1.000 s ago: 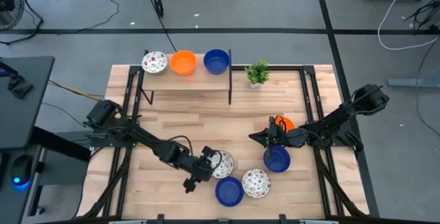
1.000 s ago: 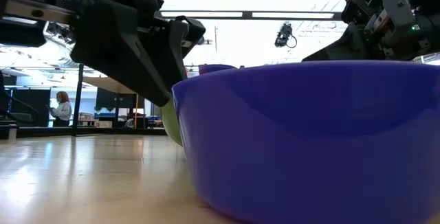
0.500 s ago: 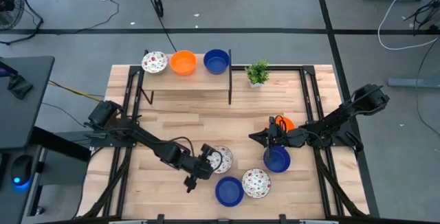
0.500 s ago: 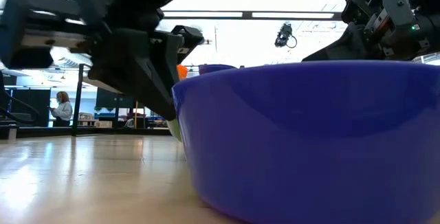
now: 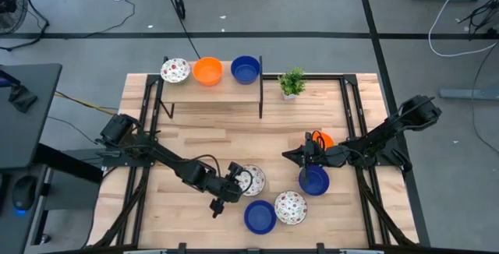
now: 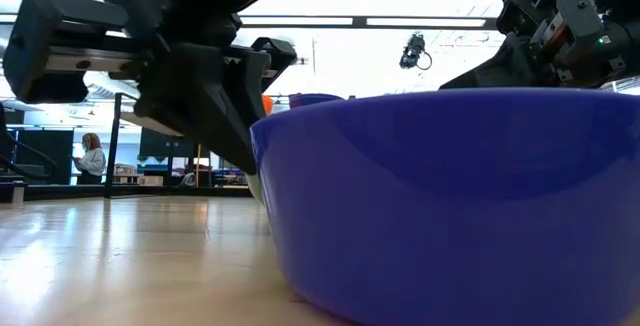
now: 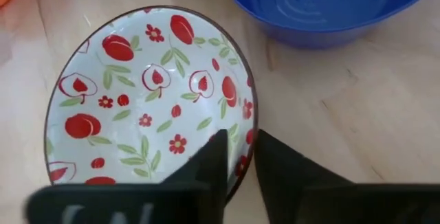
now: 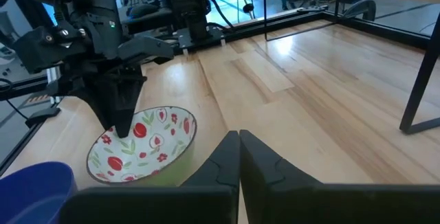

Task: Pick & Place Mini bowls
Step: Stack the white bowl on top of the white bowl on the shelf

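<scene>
My left gripper (image 5: pixel 236 181) is near the table's front middle, closing on a white floral mini bowl (image 5: pixel 251 180), which also shows in the left wrist view (image 7: pixel 148 100) and the right wrist view (image 8: pixel 141 145). My right gripper (image 5: pixel 288 155) is shut and holds nothing; it hovers over the table right of centre, beside an orange bowl (image 5: pixel 323 139). A blue bowl (image 5: pixel 313 181), a second floral bowl (image 5: pixel 290 206) and another blue bowl (image 5: pixel 260 216) rest on the table. On the far shelf sit a floral (image 5: pixel 175 71), an orange (image 5: pixel 207 71) and a blue bowl (image 5: pixel 245 69). My left gripper is closing on the floral bowl's rim (image 7: pixel 249 114), on the side toward the table's left edge. One finger (image 7: pixel 214 157) is inside the bowl and the other (image 7: pixel 278 169) is outside. The fingers come from above, slanting down. The bowl sits tilted, its pale green underside (image 8: pixel 161 172) showing.
A small green potted plant (image 5: pixel 292 82) stands right of the shelf (image 5: pixel 214 84). The shelf's thin black legs (image 5: pixel 260 102) stand on the far half of the table. The near blue bowl (image 6: pixel 450 196) fills much of the low view. A person (image 6: pixel 91 156) is far off in the room.
My left gripper has moved a little toward the table's far edge while closing on the floral bowl. In the low view more of its wrist shows now, and less of the bowl's green underside. My right arm has kept still.
</scene>
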